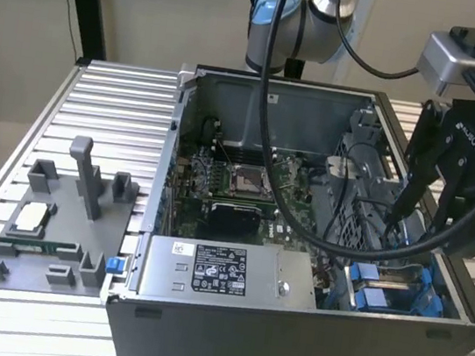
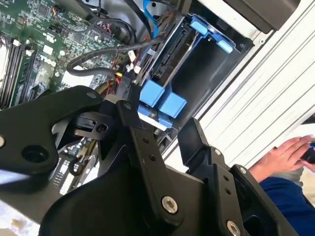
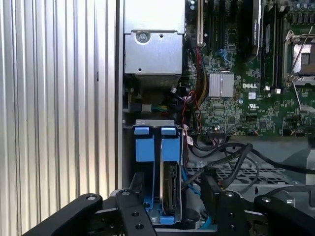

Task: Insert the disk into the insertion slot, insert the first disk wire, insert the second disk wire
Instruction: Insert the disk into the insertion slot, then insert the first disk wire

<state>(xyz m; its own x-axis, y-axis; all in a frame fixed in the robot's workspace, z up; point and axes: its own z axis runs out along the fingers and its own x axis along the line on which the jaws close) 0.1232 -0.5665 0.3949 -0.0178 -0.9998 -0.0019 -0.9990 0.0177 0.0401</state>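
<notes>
The disk (image 3: 170,189) stands on edge inside the insertion slot (image 2: 209,73), its blue carrier (image 2: 206,28) showing at one end. Two blue tabs (image 3: 144,149) sit at the slot's other end. In the exterior view the slot (image 1: 385,292) lies in the case's near corner on the exterior view's right. My gripper (image 1: 417,225) hangs just above it, open, with nothing between the black fingers (image 2: 132,123). In both wrist views the fingers straddle the slot. Black and blue wires (image 2: 129,73) lie beside the disk's connector edge; I cannot tell if any is plugged in.
The open computer case holds a motherboard (image 1: 236,187) and a grey labelled power-supply box (image 1: 215,272) along its near wall. A grey fixture tray (image 1: 54,223) lies on the ribbed aluminium table at the exterior view's left. A person's hand (image 2: 280,157) with a blue sleeve rests beyond the case.
</notes>
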